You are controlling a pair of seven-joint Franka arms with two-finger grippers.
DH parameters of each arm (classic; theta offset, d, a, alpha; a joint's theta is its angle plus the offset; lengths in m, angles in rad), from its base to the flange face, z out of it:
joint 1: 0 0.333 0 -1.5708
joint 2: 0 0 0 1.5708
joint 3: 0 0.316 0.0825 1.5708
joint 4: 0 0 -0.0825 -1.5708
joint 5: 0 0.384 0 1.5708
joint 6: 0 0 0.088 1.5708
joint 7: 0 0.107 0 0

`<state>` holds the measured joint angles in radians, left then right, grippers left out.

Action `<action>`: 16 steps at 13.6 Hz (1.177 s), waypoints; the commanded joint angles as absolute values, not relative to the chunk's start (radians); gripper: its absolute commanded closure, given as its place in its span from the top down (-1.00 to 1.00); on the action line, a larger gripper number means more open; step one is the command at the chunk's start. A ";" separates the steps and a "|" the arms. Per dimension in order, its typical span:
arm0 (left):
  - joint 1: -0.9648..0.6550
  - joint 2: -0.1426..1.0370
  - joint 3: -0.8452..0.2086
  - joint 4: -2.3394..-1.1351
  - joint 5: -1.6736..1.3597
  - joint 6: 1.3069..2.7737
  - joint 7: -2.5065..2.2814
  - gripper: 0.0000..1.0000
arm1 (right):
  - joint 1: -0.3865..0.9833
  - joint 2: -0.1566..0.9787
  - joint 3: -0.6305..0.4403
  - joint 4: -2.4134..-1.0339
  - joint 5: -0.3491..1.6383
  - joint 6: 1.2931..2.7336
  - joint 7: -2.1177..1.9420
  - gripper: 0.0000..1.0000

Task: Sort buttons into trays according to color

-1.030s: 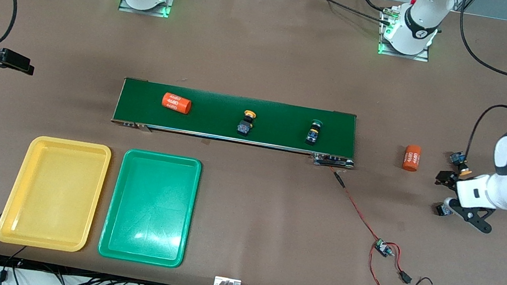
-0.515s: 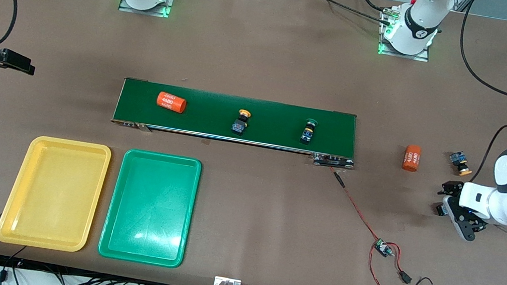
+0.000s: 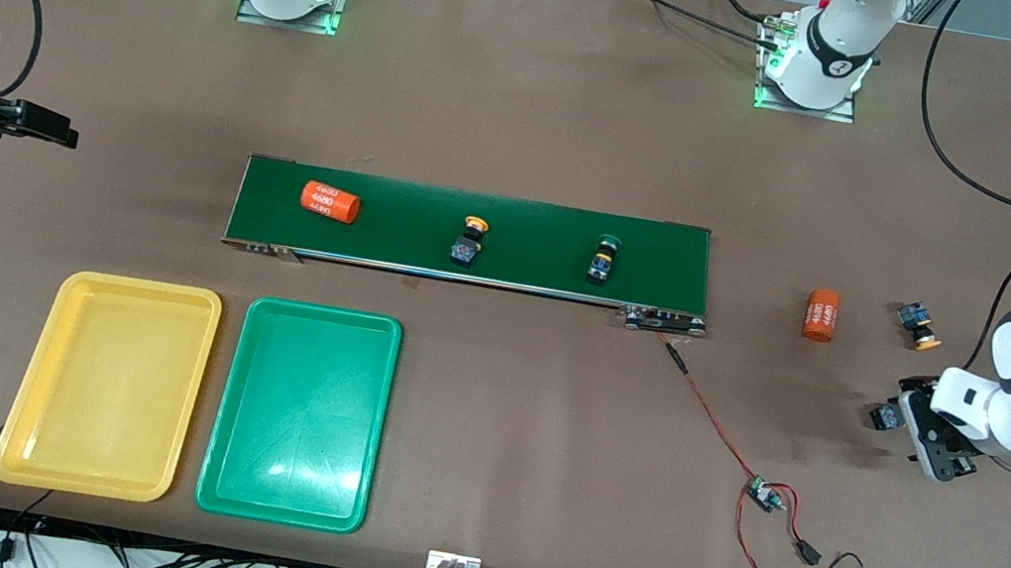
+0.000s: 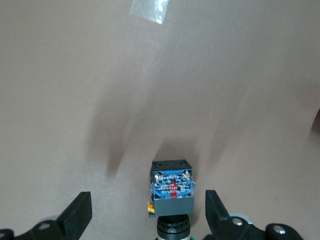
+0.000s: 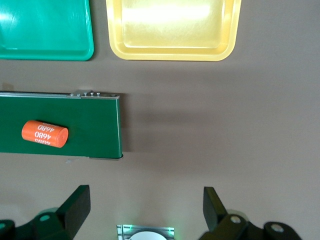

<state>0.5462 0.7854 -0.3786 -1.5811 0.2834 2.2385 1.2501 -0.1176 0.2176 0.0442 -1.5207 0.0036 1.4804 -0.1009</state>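
Front view: right gripper waits with fingers spread, empty, past the right arm's end of the conveyor belt. Yellow tray and green tray hold nothing. On the belt: yellow-capped button, green-capped button (both lying tipped). Left gripper hovers unclenched over another button. Risk: the small tipped body could skid out when the fingers close.

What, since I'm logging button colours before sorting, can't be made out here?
- Button under the open left hand: front view, hand covers most of it; left wrist view, frame edge cuts off its cap, so colour unknown.
- Right hand, waiting at the right arm's table end: front view, frame edge cuts its wrist.
- Circuit board: front view, too small.
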 commanded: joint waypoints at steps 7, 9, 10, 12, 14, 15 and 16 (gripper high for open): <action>0.566 0.792 -0.380 -1.631 0.296 2.229 1.288 -0.25 | -0.118 0.219 0.043 -1.519 0.017 1.468 -0.166 1.00; 0.565 0.776 -0.380 -1.637 0.296 2.220 1.279 -0.94 | -0.121 0.232 0.044 -1.520 0.020 1.462 -0.161 1.00; 0.565 0.763 -0.383 -1.653 0.295 2.194 1.269 -1.00 | -0.118 0.232 0.044 -1.519 0.020 1.462 -0.160 1.00; 0.561 0.714 -0.397 -1.695 0.293 2.145 1.195 -1.00 | -0.120 0.241 0.046 -1.519 0.034 1.460 -0.153 1.00; 0.557 0.629 -0.425 -1.770 0.284 2.122 1.090 -1.00 | -0.115 0.245 0.044 -1.534 0.069 1.463 -0.132 1.00; 0.554 0.577 -0.434 -1.820 0.261 2.102 0.987 -1.00 | -0.107 0.241 0.044 -1.557 0.069 1.479 -0.112 1.00; 0.543 0.536 -0.446 -1.854 0.253 2.088 0.923 -1.00 | -0.086 0.229 0.044 -1.590 0.069 1.517 -0.097 1.00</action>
<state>0.5496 0.6844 -0.4281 -1.7170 0.2757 2.1123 1.0493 -0.1122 0.2484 0.0444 -1.5378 0.0552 1.4779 -0.1326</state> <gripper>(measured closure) 0.586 0.000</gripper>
